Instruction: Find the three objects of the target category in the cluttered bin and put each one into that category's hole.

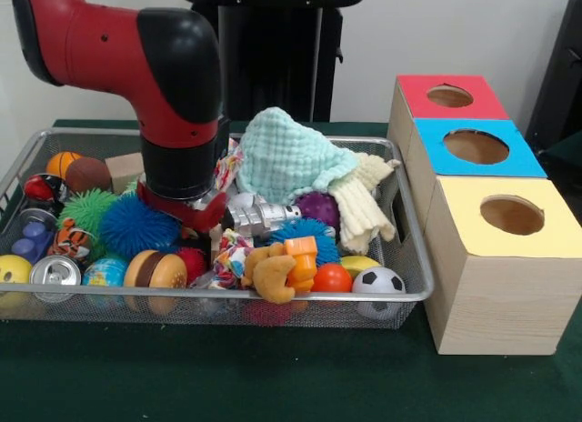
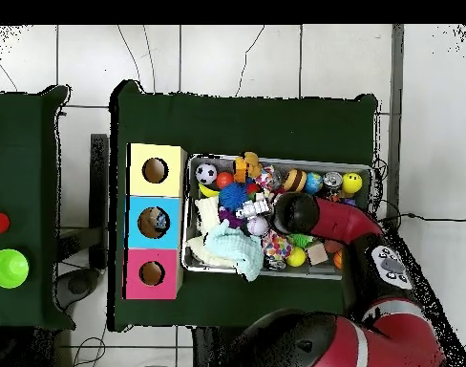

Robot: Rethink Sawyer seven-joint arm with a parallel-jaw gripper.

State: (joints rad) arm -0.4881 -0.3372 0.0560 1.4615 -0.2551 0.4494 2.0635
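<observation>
A wire mesh bin (image 1: 227, 296) (image 2: 275, 160) holds a jumble of toys. My gripper (image 1: 188, 206) (image 2: 289, 212) is lowered into the bin's left-middle, and its tip is buried among the toys, so I cannot tell its state. A blue spiky ball (image 1: 136, 226) touches it on the left, and a silver metal toy (image 1: 259, 215) lies just to its right. A burger toy (image 1: 156, 269) sits in front of it. Beside the bin stand three wooden boxes with holes in their tops: red (image 1: 414, 90) (image 2: 137, 272), blue (image 1: 523, 158) (image 2: 139, 222) and yellow (image 1: 464, 199) (image 2: 141, 158).
A mint cloth (image 1: 286, 154) and a cream cloth (image 1: 364, 204) are heaped at the bin's back right. Also in the bin are a soccer ball (image 1: 377, 281), a soda can (image 1: 55, 272), a green spiky ball (image 1: 86, 208), a purple ball (image 1: 318, 208) and a basketball (image 1: 62, 163).
</observation>
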